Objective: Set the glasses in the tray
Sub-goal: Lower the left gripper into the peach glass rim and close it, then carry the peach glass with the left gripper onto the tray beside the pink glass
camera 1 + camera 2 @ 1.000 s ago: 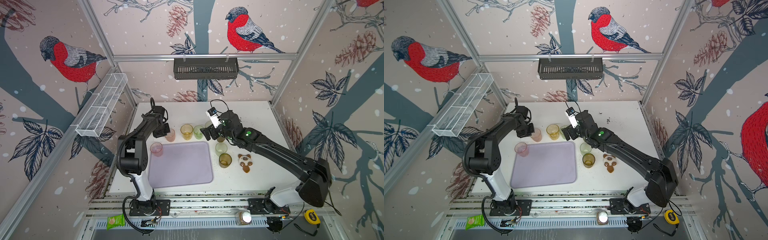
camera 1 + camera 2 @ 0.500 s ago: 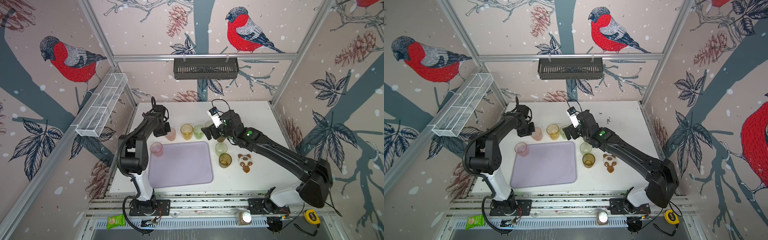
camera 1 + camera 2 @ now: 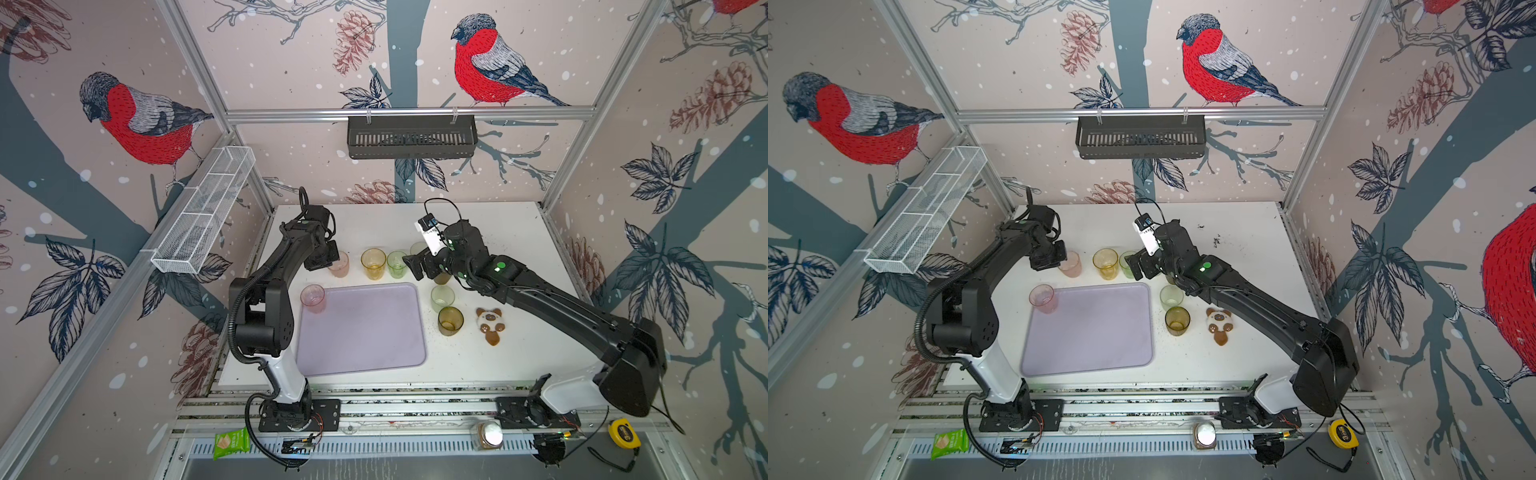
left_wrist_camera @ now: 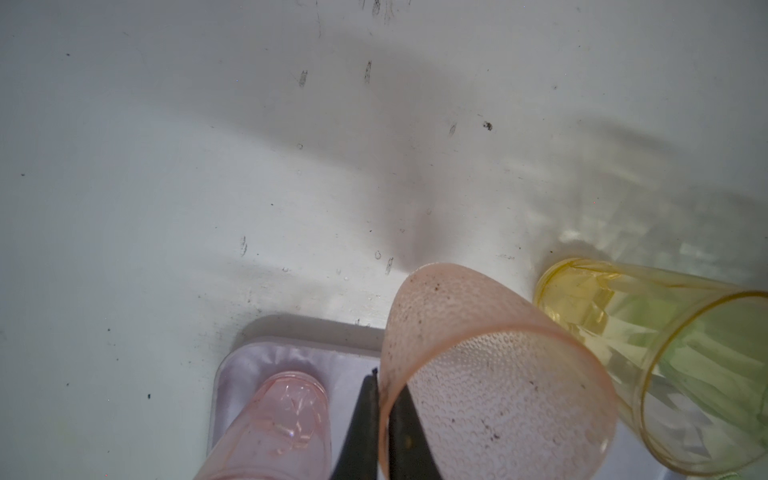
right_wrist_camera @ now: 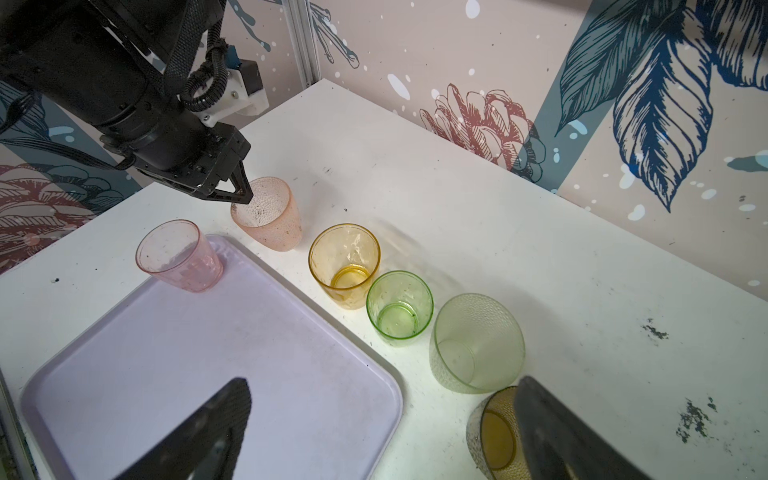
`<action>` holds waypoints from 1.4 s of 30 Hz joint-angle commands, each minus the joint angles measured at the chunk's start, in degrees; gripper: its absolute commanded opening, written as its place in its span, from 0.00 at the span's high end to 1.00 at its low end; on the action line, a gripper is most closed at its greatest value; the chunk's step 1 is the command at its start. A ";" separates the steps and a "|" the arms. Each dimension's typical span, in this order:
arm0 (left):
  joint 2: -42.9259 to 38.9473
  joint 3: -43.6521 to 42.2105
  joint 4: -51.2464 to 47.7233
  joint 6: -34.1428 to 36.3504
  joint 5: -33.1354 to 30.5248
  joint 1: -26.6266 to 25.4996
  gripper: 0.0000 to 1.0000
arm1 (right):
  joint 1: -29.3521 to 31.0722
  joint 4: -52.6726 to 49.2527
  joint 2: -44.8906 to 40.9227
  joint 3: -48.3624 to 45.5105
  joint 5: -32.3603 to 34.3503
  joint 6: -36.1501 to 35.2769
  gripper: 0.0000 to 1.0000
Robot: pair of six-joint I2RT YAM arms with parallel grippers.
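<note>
In both top views one smooth pink glass (image 3: pixel 312 296) stands in the tray (image 3: pixel 361 332), at its far corner on the left arm's side. The other glasses ring its far edge and right side, so I'd say most of the job remains. The right gripper (image 3: pixel 419 266) hangs spread wide and empty beyond the tray's far right corner.

From the left wrist, the left gripper (image 4: pixel 384 424) pinches the rim of the dimpled pink glass (image 4: pixel 490 374), frosted and pebbled, just off the tray's far edge. The amber glass (image 4: pixel 665 365) beside it is clear and faceted.

From the right wrist, the tray looks matte lavender, flat, low-rimmed and round-cornered.
</note>
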 commanded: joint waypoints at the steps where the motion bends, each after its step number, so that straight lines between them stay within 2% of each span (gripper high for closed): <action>1: -1.70 0.29 -2.87 -0.52 -0.59 -0.05 1.00 | 0.16 1.66 -0.57 0.10 -0.55 -0.37 0.00; 20: -11.42 -4.01 -7.78 -1.28 0.42 -2.21 1.00 | 0.45 2.97 -2.47 -2.44 -0.47 1.79 0.00; 31: -13.80 -8.50 -7.57 -3.39 0.55 -6.40 1.00 | 0.57 3.22 -2.63 -2.94 -0.25 2.52 0.00; 42: -14.24 -11.99 -5.47 -4.73 0.73 -8.03 1.00 | 0.57 2.91 -3.48 -3.59 0.32 2.80 0.00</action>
